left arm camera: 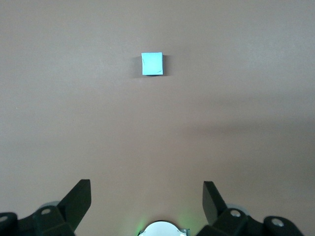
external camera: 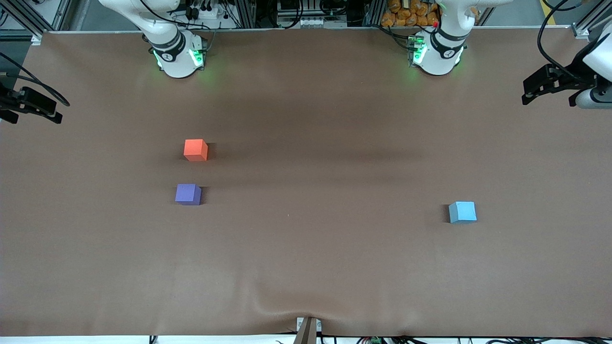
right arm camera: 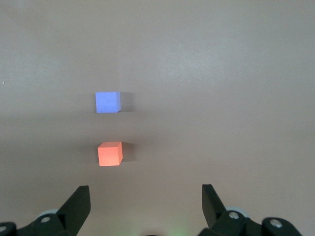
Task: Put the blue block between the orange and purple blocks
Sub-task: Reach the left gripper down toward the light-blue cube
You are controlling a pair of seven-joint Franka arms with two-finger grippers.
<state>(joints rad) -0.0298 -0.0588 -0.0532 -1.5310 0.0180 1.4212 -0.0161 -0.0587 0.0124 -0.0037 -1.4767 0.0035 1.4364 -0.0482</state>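
Nothing done yet, by the look of it. Small light sky-blue matte cube (external camera: 462, 212) sitting alone on the brown surface (external camera: 315, 248) toward the left arm's end, well apart from the other two, untouched. Small orange-red matte cube (external camera: 195, 149) and small violet-purple matte cube (external camera: 188, 194) toward the right arm's end, near each other with a bare gap between them; purple one nearer the front camera, orange one farther. Gap looks roughly one cube wide, so a snug fit at best, possibly needing a careful drop. Left hand (left arm camera: 146, 199) up in the air over the surface at the left arm's end, fingers spread wide, grasping nothing; blue cube visible ahead of it in the left wrist view (left arm camera: 152, 64), not between the fingers. Right hand (right arm camera: 146, 199) likewise up over the surface at the right arm's end, fingers spread, released, empty; orange (right arm camera: 110, 153) and purple (right arm camera: 108, 102) cubes in its wrist view, neither touched. Both arms parked near the edges of the front view, apparently waiting. Still to do, as judged: reach and grasp the blue cube (left arm the closer candidate), carry it across the surface, set it into the gap between orange and purple without nudging either, release. Main risk: tight gap, fingers clipping a neighbour on the way down.
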